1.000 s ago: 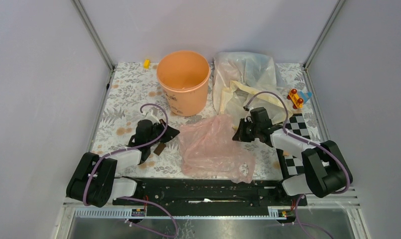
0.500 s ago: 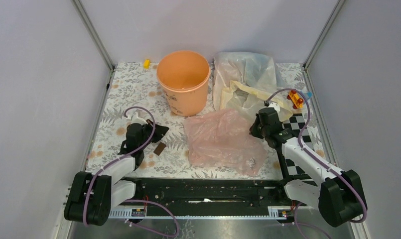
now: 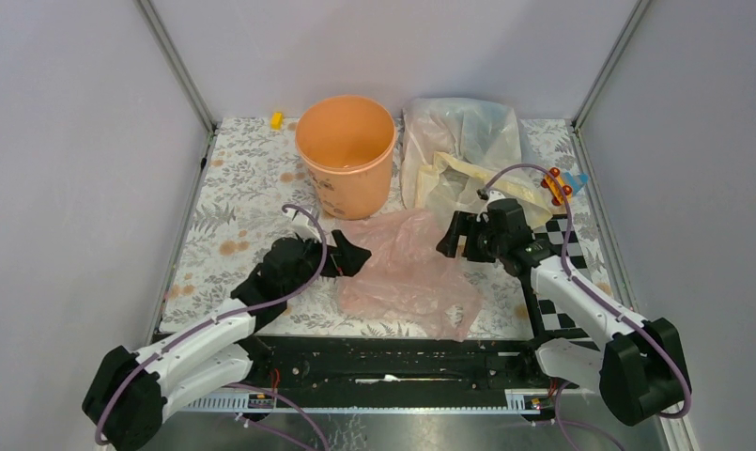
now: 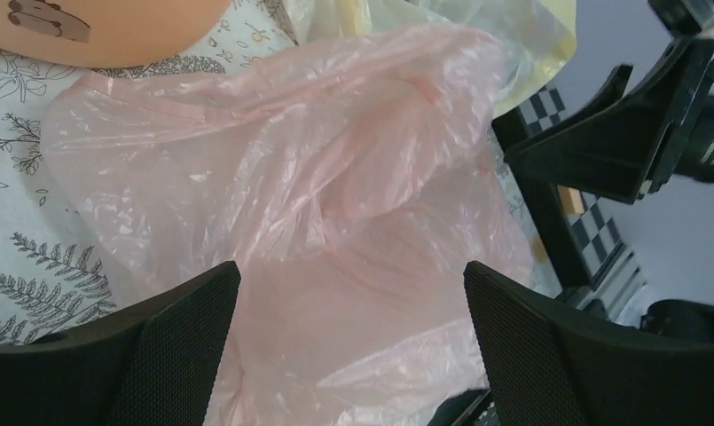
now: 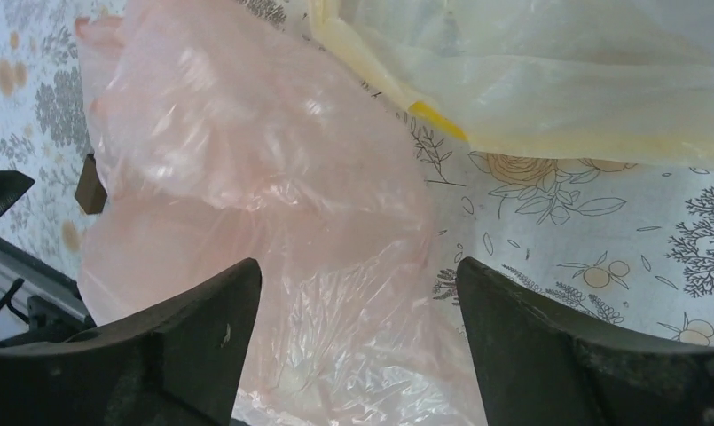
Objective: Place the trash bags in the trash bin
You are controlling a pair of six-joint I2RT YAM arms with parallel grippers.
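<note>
Seen from above, one round, tapered orange bucket (image 3: pixel 346 155) and three film bags are counted. The single crinkled, see-through pink bag (image 3: pixel 407 272) is spread flat just in front of the bucket, its long axis running from the bucket toward the near edge. One cream bag (image 3: pixel 468 183) and one clear bag (image 3: pixel 458 127) are heaped right of the bucket. The pink bag is flanked by the left gripper (image 3: pixel 350 256) and right gripper (image 3: pixel 454 240).

In the left wrist view, the left jaws are spread wide above the pink film, with nothing held.

In the right wrist view, the right jaws are likewise wide apart and empty.

Thin, crinkled, glossy plastic trash bag (image 3: pixel 407 272); smooth plastic trash bin (image 3: pixel 352 193).
</note>
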